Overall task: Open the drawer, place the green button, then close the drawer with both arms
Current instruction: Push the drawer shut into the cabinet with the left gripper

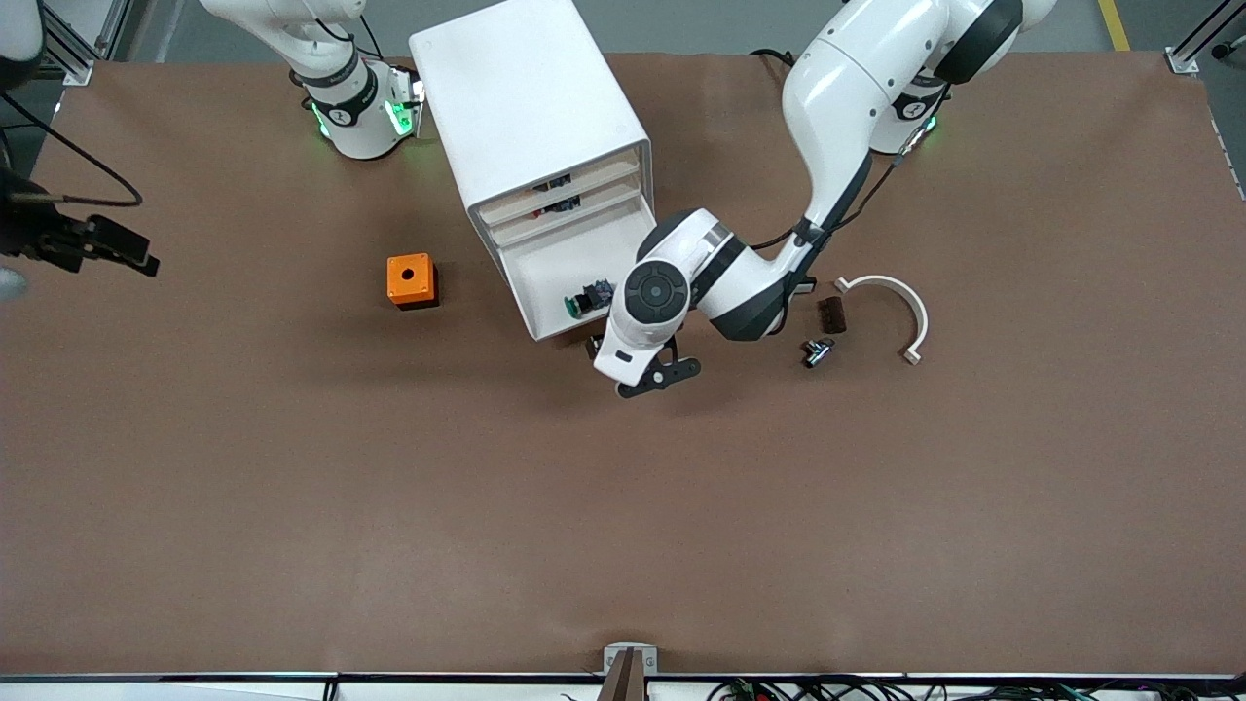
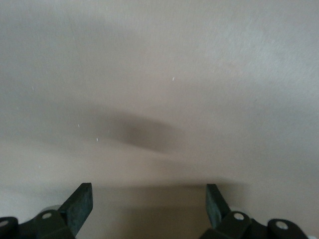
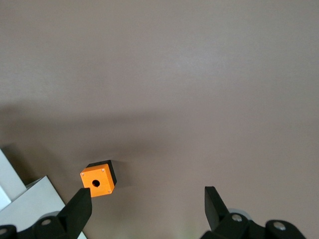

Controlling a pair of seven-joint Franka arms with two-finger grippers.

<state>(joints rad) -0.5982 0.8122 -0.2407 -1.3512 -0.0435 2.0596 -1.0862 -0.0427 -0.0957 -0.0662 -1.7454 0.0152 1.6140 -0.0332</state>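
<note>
The drawer (image 1: 555, 282) is standing pulled out with the button (image 1: 584, 300) lying in it. The left gripper (image 1: 623, 365), released, is hovering just before the drawer front; a skewed push risks jamming it. The right gripper (image 1: 107, 248), released, is waiting near the bench (image 1: 623, 506) edge.

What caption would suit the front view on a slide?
Green button lies in the open drawer; left gripper hangs open at its front, right gripper waits open.

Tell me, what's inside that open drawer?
The button with its green cap lies in the open drawer, near the front. The left arm covers one corner, so anything there is hidden.
</note>
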